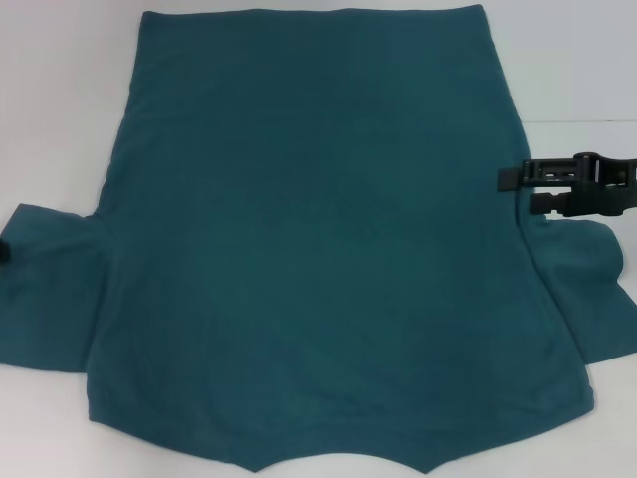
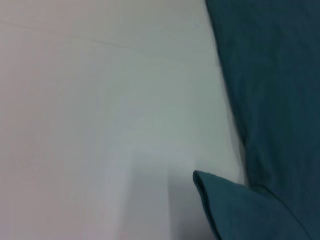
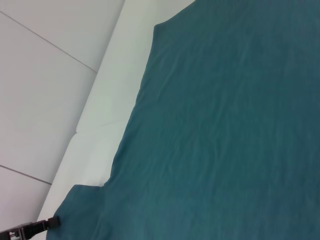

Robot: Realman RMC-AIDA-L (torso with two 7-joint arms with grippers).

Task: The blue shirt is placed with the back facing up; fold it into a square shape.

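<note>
Spread flat before me, the blue shirt (image 1: 318, 249) lies plain side up on the white counter (image 1: 60, 100), collar edge nearest, both sleeves out; my right gripper (image 1: 513, 189) sits at its right edge above the sleeve, jaws apart; my left gripper (image 1: 4, 251) barely shows beside the left sleeve, jaws I cannot tell.

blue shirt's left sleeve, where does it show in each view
Head view: the dark teal-blue fabric shirt's left sleeve lies flat at the left edge on the white table.
Left wrist view: only the sleeve's corner shows.
Right wrist view: sleeve, with the left gripper beside it.
Shared landmark: the armpit notch.
</note>
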